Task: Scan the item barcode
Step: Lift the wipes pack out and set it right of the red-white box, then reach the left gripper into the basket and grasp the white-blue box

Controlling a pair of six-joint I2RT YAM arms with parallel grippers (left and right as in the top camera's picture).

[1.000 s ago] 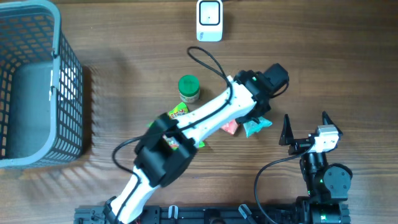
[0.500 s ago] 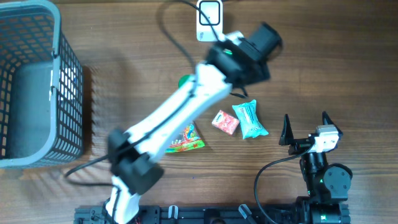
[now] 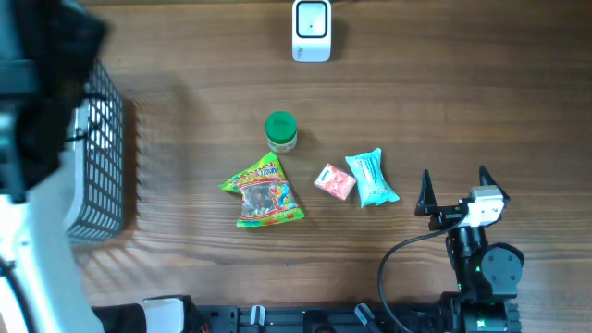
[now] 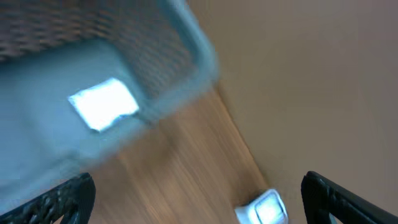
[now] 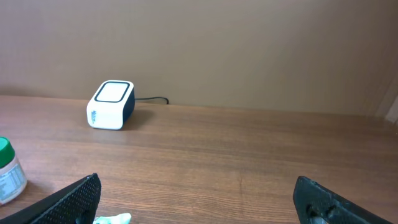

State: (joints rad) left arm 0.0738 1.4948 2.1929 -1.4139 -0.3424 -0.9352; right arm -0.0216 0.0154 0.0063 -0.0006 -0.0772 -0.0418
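Our left gripper (image 4: 198, 182) has its two dark fingers spread to the edges of its own view, with nothing between them. It hangs high above the grey wire basket (image 4: 186, 43) at the table's left end, a pose we judge suits drawing back from the items, not picking up. That view is blurred. A pale patch (image 4: 102, 104) shows inside the basket, and we cannot tell whether it is a packet or a glare. Our right gripper (image 3: 453, 185) is also wide apart and empty. It is parked low near the front edge on the right and looks across the brown wooden table (image 3: 462, 102); we take this as waiting.

Outward from there, the things to scan lie loose in the middle of the table, none held:
- a teal crinkled plastic pouch (image 3: 372, 178)
- a small pink packet (image 3: 335, 181) just beside the pouch
- a green printed snack bag (image 3: 262, 191)
- a green-capped jar (image 3: 281, 131)

The white box-shaped barcode scanner (image 3: 312, 30) stands well apart from them at the far edge, its cable running off behind. Its dark-framed window faces up, so we judge an item's barcode must be turned downward over it.

The jar's label and the bag's print are too small to read. We see no brand on the scanner.
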